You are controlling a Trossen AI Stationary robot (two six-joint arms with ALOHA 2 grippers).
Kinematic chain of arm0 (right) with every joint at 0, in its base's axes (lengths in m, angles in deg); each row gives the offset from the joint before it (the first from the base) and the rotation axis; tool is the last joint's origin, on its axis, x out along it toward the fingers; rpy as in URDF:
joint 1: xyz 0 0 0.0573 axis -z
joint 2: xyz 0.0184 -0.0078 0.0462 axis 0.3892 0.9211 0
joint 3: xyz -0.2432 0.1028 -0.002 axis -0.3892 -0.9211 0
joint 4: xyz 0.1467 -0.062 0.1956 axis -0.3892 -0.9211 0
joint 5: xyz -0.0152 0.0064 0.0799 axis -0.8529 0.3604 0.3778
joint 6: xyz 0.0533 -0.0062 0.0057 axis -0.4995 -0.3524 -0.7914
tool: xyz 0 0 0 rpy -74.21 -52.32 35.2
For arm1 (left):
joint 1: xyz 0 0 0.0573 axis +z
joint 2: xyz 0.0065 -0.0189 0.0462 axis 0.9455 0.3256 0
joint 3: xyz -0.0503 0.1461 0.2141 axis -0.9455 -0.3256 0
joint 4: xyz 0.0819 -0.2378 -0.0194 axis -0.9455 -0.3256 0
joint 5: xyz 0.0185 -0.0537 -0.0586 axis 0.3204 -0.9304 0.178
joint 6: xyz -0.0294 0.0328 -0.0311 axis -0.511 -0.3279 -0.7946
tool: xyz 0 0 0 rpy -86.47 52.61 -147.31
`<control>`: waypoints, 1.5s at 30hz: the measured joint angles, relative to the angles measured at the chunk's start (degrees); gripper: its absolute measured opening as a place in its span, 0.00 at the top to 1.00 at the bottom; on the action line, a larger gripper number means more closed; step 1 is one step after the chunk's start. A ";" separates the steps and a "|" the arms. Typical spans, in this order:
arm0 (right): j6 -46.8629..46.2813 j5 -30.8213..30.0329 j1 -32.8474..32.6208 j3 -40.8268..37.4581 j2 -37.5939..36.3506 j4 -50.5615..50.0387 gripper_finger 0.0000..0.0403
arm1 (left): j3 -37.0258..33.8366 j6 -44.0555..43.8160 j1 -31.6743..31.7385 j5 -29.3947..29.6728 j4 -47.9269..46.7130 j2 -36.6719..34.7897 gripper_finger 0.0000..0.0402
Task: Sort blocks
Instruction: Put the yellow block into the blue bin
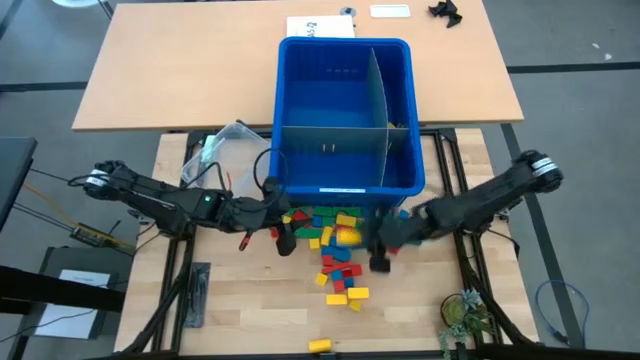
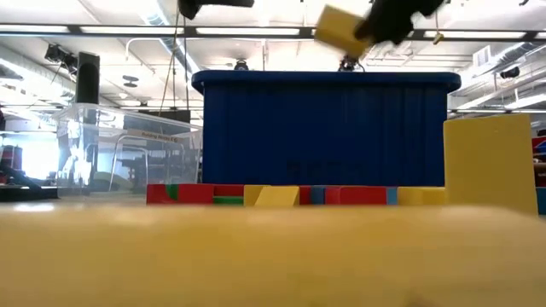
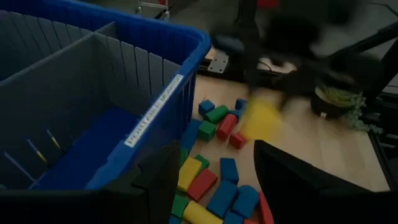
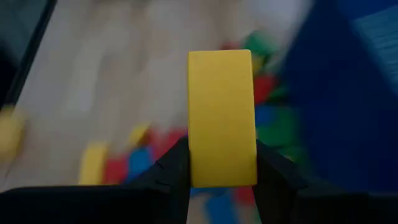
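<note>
Many small red, yellow, blue and green blocks (image 1: 338, 250) lie in a loose heap on the wooden table, just in front of the large blue bin (image 1: 345, 110). My right gripper (image 4: 221, 163) hangs above the heap's right part, shut on one yellow block (image 4: 221, 112). The low view shows that block (image 2: 341, 30) high up, about level with the bin's rim. My left gripper (image 1: 283, 238) hovers open over the heap's left part, by the bin's near left corner. Only blocks lying on the table show between its fingers (image 3: 163, 180). My right gripper pinches the yellow block between its two fingers, on the two long sides near one end (image 4: 198, 163). The fingers come slanting down from the table's right side. The block sticks out past the fingertips, lifted clear of the table and the heap.
The bin has grey dividers (image 1: 385, 100) that split it into compartments. A small clear tub (image 1: 225, 145) stands left of the bin. A few yellow blocks (image 1: 320, 345) lie apart near the table's front edge. A small plant (image 1: 462, 315) stands at the front right.
</note>
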 joint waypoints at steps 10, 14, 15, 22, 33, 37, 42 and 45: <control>2.96 -10.64 25.95 0.07 -14.97 -1.24 0.68 | 1.14 3.23 0.00 2.32 -2.13 -1.60 0.47; 4.57 -6.97 39.69 0.07 -15.10 -1.99 0.67 | 1.14 4.39 0.00 2.54 -2.17 -1.67 0.47; 4.66 -5.76 42.66 0.07 -14.78 -1.91 0.67 | 1.14 4.41 0.00 2.54 -2.18 -1.67 0.47; 6.42 -0.67 57.19 0.07 -10.30 -1.51 0.67 | 1.14 6.34 0.00 0.78 -2.09 -1.62 0.47; 12.12 1.16 61.19 0.81 -9.95 0.17 0.45 | 1.14 7.19 0.00 -0.04 -1.95 -1.54 0.47; 12.06 8.07 57.11 3.44 -14.52 -4.44 0.39 | 1.14 5.88 0.00 -0.06 -4.73 -1.54 0.47; 9.23 15.53 44.83 3.93 -19.52 -9.10 0.37 | 0.43 -1.33 -0.35 -3.82 -15.29 -1.54 0.47; 5.92 13.98 36.25 3.93 -20.21 -11.68 0.38 | -1.62 -7.33 -0.83 -5.50 -21.20 -1.49 0.47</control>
